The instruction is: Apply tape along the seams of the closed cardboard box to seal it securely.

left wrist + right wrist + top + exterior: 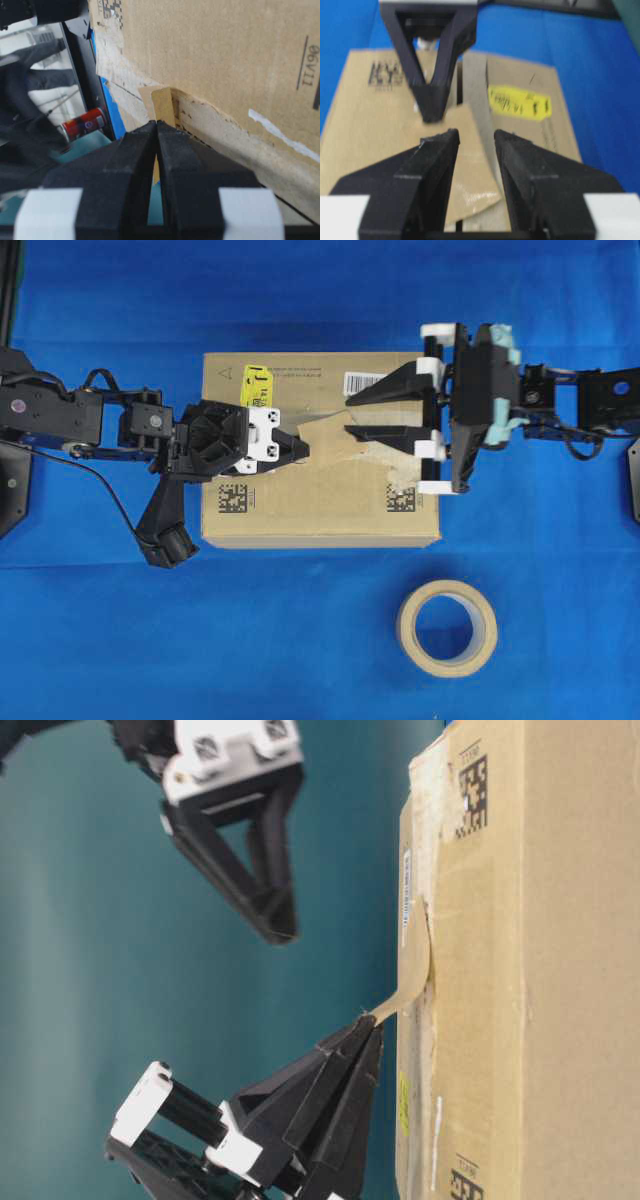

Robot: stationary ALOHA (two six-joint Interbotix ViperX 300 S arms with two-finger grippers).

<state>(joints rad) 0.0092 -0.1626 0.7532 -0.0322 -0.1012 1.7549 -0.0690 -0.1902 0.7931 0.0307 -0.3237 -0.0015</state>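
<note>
The tape point(345, 440) lies across the seams point(385, 478) atop the cardboard box point(320, 510), one end pinched by the left gripper point(300, 448); the right gripper point(365, 412), jaws apart above it, should press it flat before release.

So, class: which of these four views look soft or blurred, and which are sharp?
Overhead view: sharp, evenly lit across the cardboard box. Right wrist view: soft throughout, the yellow sticker unreadable. Left wrist view: the background at left is blurred. Table-level view: fairly crisp, but turned sideways.
</note>
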